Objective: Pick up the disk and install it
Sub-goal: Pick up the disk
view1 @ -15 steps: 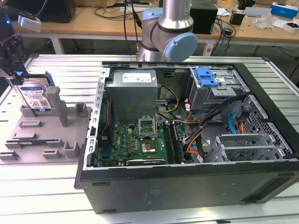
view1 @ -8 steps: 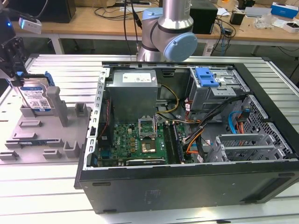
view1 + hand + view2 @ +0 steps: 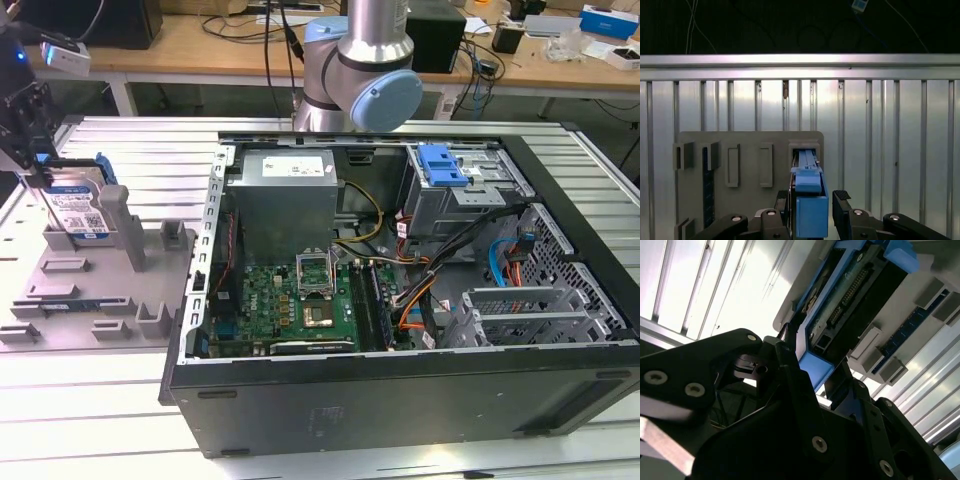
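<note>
Tool (image 3: 36, 172) at exterior view's left was spread, straddling disk (image 3: 78, 208) standing upright in grey tray (image 3: 100, 300) on worktop (image 3: 90, 420).

Bright, even exterior view; in the second wrist view the slatted table (image 3: 752, 282) glares white behind the shadowed claw (image 3: 815, 359).

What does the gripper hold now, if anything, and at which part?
Nothing seems clamped yet: the gripper straddles the blue carrier end of the disk, a gap showing beside one finger; the disk stands in the grey tray.
</note>
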You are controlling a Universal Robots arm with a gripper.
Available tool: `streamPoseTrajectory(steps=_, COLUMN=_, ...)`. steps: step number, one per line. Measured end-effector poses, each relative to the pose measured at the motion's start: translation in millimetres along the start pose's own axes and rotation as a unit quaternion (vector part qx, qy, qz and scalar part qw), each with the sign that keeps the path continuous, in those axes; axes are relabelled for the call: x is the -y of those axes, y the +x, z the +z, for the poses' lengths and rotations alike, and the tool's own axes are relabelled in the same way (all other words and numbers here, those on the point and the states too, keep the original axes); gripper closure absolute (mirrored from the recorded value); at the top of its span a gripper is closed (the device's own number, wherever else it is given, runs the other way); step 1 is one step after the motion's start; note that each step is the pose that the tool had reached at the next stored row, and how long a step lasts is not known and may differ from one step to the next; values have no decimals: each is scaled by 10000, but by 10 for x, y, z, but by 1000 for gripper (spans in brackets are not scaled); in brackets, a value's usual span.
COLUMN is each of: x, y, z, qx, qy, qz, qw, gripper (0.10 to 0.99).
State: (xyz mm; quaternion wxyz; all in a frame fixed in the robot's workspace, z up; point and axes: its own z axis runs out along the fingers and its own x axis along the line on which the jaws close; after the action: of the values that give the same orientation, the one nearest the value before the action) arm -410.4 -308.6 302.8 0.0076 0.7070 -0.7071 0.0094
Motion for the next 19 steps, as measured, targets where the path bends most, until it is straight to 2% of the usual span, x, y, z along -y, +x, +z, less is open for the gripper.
streamPoseTrajectory(steps=14, x=-7, y=-1, z=41, qx=0, qy=0, qz=-1, qw=10000, gripper=604)
streamPoseTrajectory(steps=15, x=-7, y=-1, z=43, qx=0, qy=-1, qz=-1, qw=10000, gripper=694)
streamPoseTrajectory(steps=19, x=-7, y=-1, z=47, qx=0, qy=-1, qz=-1, qw=10000, gripper=694)
